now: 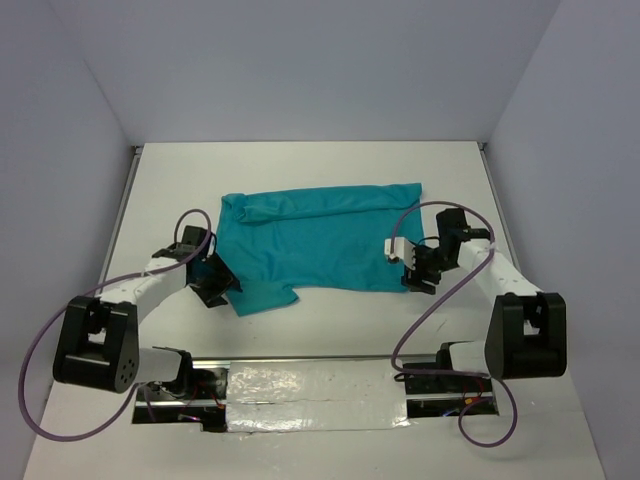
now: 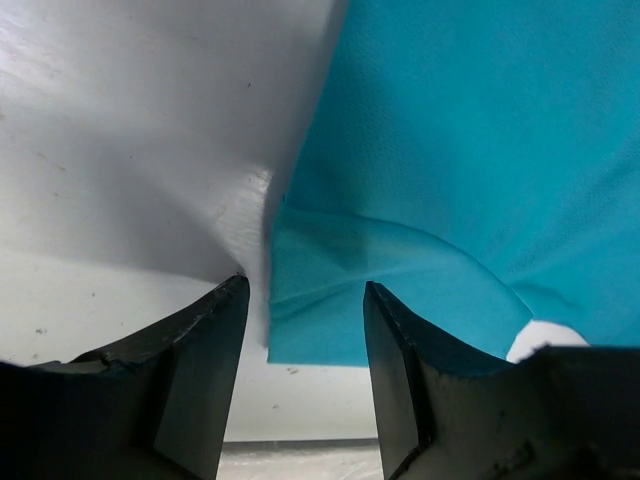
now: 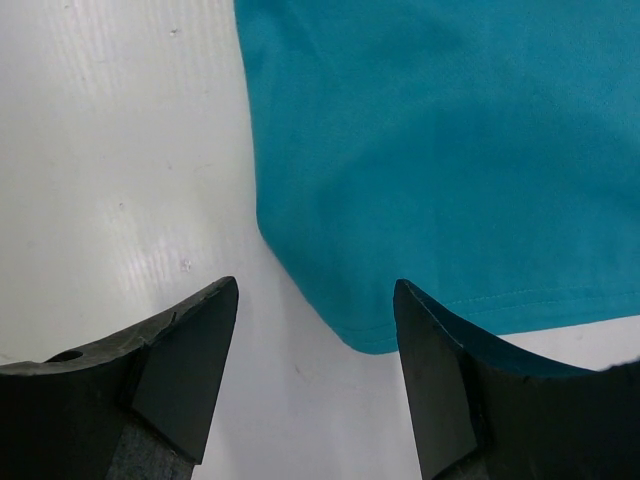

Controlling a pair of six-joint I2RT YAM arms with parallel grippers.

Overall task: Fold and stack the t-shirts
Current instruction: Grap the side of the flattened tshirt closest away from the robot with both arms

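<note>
One shirt [image 1: 320,240] flat on table [image 1: 300,165], long axis left-right | left gripper [image 2: 305,290] open, empty, near-left corner sitting between its jaws | right gripper [image 3: 315,290] open, empty, near-right corner just ahead | both about equally close tbh

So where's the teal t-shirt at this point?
In the top view the teal t-shirt lies in the middle of the table, with the left gripper at its near-left corner and the right gripper at its near-right corner.

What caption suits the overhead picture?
Both open, the left gripper and right gripper sit at opposite ends of a teal t-shirt on a white table.
</note>
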